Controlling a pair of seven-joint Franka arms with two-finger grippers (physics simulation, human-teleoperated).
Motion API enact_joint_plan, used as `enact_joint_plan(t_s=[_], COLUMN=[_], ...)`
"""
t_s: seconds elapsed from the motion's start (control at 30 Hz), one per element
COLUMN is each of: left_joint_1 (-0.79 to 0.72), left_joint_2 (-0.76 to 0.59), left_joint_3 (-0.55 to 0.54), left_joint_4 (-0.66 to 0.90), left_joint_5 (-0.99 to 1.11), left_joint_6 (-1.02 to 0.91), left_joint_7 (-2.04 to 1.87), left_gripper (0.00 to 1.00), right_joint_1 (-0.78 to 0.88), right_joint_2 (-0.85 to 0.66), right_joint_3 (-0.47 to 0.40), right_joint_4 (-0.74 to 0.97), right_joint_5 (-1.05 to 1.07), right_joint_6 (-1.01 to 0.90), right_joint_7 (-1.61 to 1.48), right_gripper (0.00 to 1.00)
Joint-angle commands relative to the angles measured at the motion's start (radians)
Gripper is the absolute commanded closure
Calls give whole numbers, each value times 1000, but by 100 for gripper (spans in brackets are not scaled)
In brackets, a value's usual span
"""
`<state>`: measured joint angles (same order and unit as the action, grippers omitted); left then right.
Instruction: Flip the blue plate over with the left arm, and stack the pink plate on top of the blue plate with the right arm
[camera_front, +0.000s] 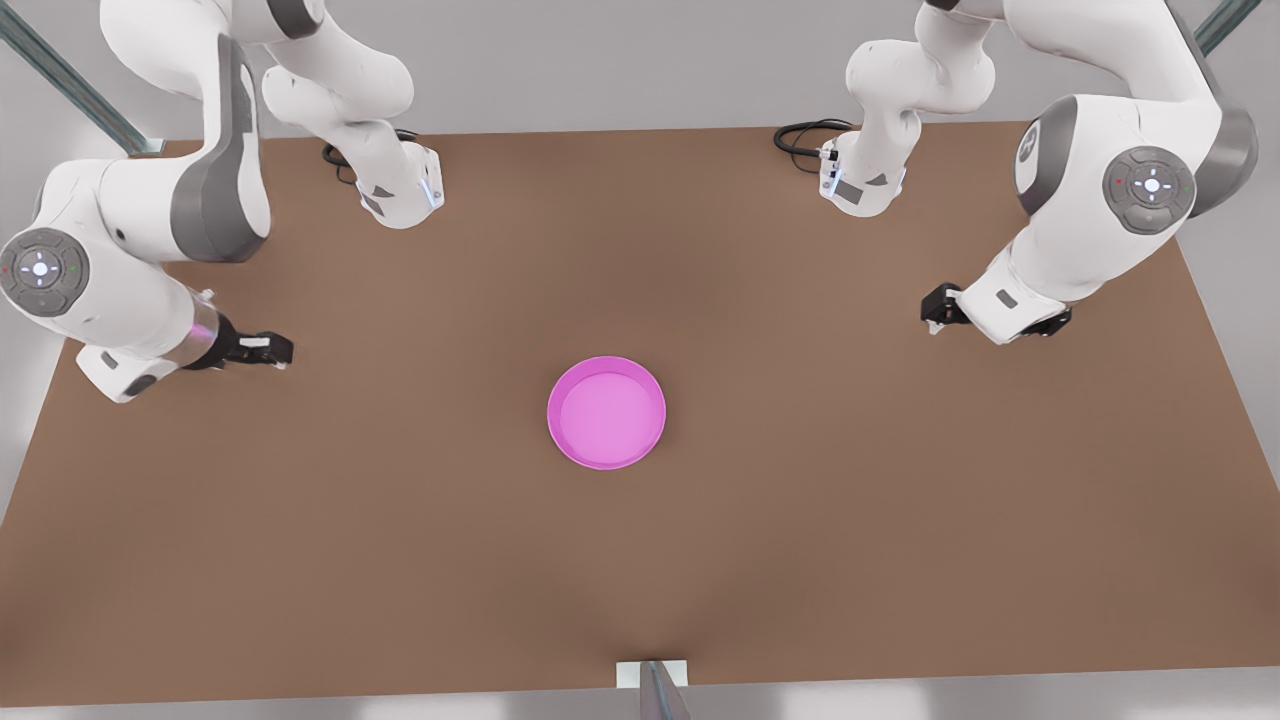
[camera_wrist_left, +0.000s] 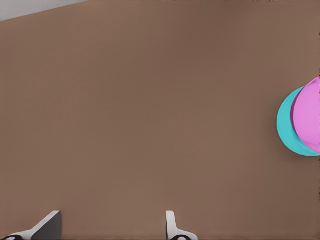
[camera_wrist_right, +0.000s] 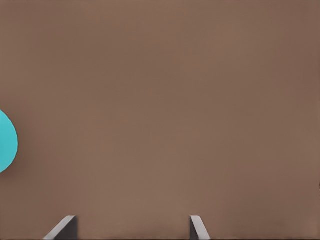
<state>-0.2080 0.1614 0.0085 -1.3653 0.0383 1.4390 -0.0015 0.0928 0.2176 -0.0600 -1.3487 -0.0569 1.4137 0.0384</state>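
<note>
We see the pink plate (camera_front: 606, 412) stacked on the blue plate (camera_wrist_left: 287, 127) mid-worktop (camera_front: 400, 560). Left gripper (camera_wrist_left: 112, 227) and right gripper (camera_wrist_right: 132, 227) both spread, empty, near opposite side edges.

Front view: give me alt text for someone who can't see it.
The pink plate sits upright mid-table, stacked on the blue plate; both grippers hang apart from it, one at the front view's left, one at its right.
</note>
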Motion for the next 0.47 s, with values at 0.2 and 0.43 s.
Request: enact_joint_plan(t_s=[0.2,0.43], left_joint_1=[1,1], left_joint_2=[-2,-2], left_joint_3=[21,19], left_joint_4=[0,2], left_joint_5=[-61,-63], left_joint_6=[-9,-8], left_joint_7=[-80,-164], left_gripper=[0,0], right_joint_1=[-21,-50], right_joint_2=[17,19], right_joint_3=[-3,-1], right_joint_4=[25,25], right_joint_5=[5,51], right_joint_6=[-22,-21], right_joint_7=[-9,-9], right_gripper=[0,0])
